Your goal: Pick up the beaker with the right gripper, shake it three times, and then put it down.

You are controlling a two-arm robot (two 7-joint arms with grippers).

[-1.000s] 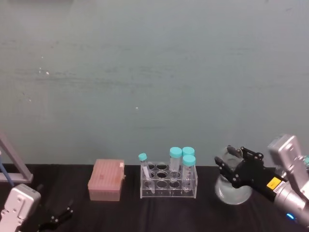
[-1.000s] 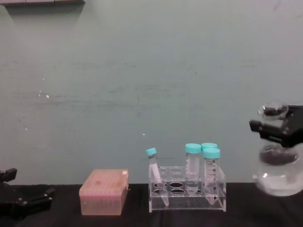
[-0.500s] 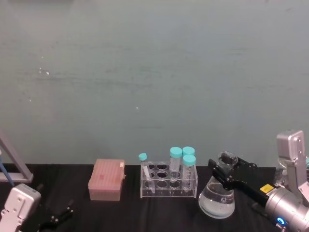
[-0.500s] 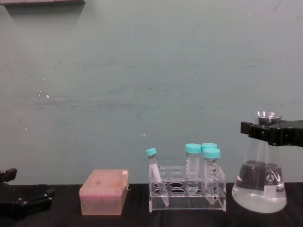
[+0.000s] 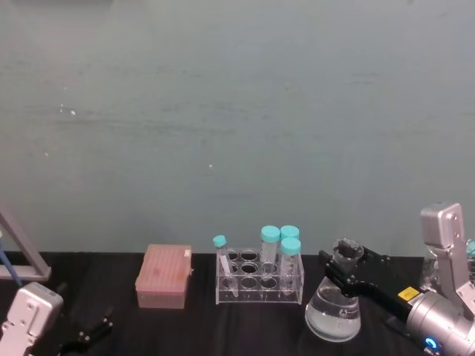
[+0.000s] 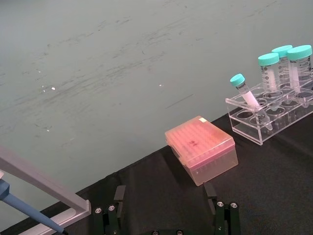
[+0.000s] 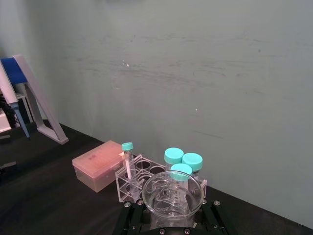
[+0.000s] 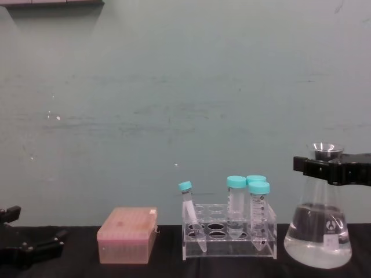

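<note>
The beaker [image 8: 317, 231], a clear conical flask, stands upright at the right end of the black table [image 5: 223, 326], just beside the tube rack [image 8: 229, 237] and taller than it. Whether its base presses on the cloth cannot be told. Clear liquid fills the lower part of its wide body. The chest view gives the liquid level and a small white mark low on the glass from the side, while the right wrist view looks straight down the flared rim into the neck, with the rack behind it. The right gripper [image 8: 327, 168] is clamped across the narrow neck just under the rim, its black jaws closed flat against the glass. The rack holds four teal-capped tubes, three upright and one thin one leaning to the left. A closed pink box [image 5: 163, 276] sits left of the rack, apart from it. The left gripper [image 6: 166, 220] rests low at the table's left end with its fingers spread wide, gripping nothing.
</note>
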